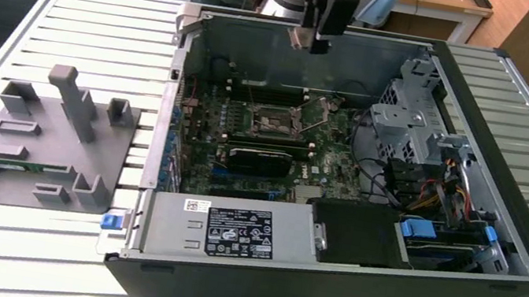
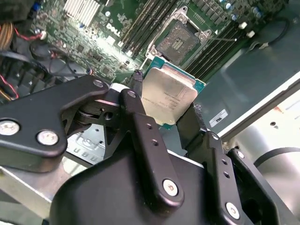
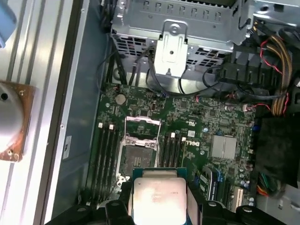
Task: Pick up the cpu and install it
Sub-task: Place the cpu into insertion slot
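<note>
My gripper [image 1: 308, 42] hangs above the motherboard of the open computer case [image 1: 518, 157], shut on the cpu [image 2: 168, 96]. The cpu is a flat square chip with a silver-grey metal top and a thin green rim, held by two opposite edges between the black fingers [image 2: 140, 122]. In the first wrist view the cpu [image 3: 159, 197] sits between the fingers, well above the motherboard [image 3: 206, 122]. The dark, metal-framed socket [image 3: 140, 145] lies open on the board beneath and a little ahead of the cpu. It also shows in the second wrist view as the socket [image 2: 180, 40] and in the exterior view as the socket [image 1: 274, 122].
A grey moulded fixture [image 1: 42, 145] stands on the slatted table at the exterior view's left. Inside the case are a power supply [image 1: 230, 231], a metal drive cage [image 1: 407, 123], coloured cables [image 1: 428, 190] and memory slots [image 3: 105, 154]. My arm's base, on a copper-brown plate [image 3: 11, 122], stands outside the case wall.
</note>
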Robot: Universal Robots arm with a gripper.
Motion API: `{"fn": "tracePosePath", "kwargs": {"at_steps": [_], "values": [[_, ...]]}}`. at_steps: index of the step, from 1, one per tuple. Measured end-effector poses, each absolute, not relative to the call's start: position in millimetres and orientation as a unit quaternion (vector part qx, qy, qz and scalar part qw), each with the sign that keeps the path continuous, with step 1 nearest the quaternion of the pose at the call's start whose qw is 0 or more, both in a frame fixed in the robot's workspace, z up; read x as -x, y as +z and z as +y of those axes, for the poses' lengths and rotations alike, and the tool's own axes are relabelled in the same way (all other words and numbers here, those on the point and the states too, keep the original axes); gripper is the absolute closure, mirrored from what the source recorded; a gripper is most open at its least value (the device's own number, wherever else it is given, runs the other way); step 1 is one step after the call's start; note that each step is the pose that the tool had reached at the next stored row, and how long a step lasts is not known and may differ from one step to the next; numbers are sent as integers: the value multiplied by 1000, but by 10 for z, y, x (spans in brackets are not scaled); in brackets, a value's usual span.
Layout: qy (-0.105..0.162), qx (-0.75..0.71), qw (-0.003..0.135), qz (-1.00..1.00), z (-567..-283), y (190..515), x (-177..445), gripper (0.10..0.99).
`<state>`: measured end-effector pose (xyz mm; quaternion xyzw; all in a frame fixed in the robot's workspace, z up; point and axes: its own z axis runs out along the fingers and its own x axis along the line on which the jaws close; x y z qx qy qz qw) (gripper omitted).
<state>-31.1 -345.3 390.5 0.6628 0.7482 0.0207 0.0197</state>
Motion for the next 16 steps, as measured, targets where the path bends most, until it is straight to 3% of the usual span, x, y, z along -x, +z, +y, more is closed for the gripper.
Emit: {"fn": "tracePosePath", "kwargs": {"at_steps": [16], "values": [[17,-715,19,699,-3436,3749,318,545]]}}
